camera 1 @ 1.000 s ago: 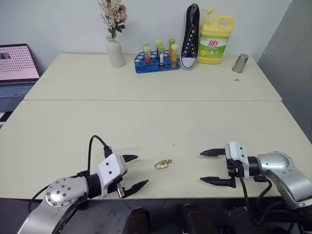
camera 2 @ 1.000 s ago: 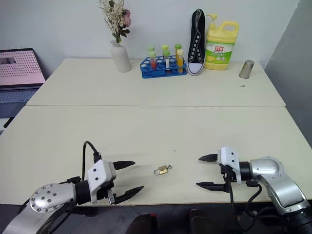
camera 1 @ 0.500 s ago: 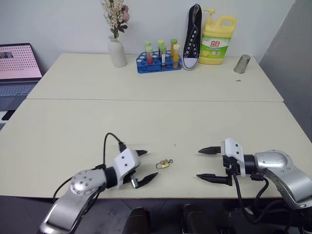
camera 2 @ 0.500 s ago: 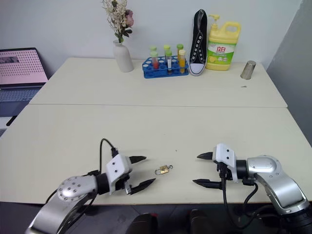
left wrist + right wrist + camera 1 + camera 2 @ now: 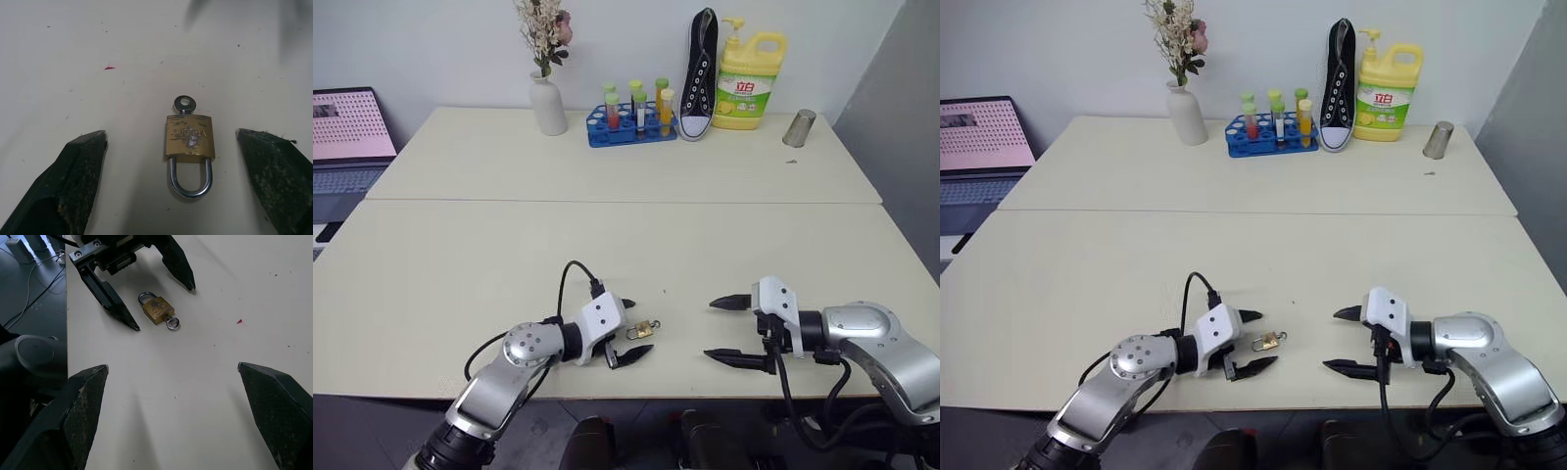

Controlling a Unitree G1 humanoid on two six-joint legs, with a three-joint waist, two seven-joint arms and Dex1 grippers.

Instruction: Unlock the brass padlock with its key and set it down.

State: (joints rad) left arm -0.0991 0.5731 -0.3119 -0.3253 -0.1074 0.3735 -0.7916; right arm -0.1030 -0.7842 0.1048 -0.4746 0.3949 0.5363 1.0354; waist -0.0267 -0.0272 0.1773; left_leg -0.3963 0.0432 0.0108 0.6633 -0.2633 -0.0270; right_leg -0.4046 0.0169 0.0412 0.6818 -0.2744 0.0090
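Brass padlock (image 5: 642,330) lies flat on the cream table (image 5: 460,264), lower centre of the left eye frame, near the front edge. Key (image 5: 184,103) is seated in the end of the body opposite the shackle, round head sticking out; shackle looks closed in the left wrist view. Left end effector (image 5: 631,330) sits right at the lock, fingers spread apart, one fingertip (image 5: 80,161) on each side of the padlock, not touching it; shackle end points toward this end effector. Right end effector (image 5: 727,329) is lower right of centre, aimed toward the lock from the other side, well apart from it, fingers wide apart, nothing between them. Right wrist view has the padlock in the upper middle of the frame with the left end effector's black fingers flanking it. Small red speck (image 5: 109,68) on the table just beyond the lock. Along the back edge, top of frame: white vase with dried flowers (image 5: 546,98), blue rack of test tubes (image 5: 630,122), black sneaker (image 5: 697,78) stood on end, yellow detergent bottle (image 5: 750,70), metal cup (image 5: 797,127). Laptop (image 5: 347,137) with pinkish screen at the upper left edge.
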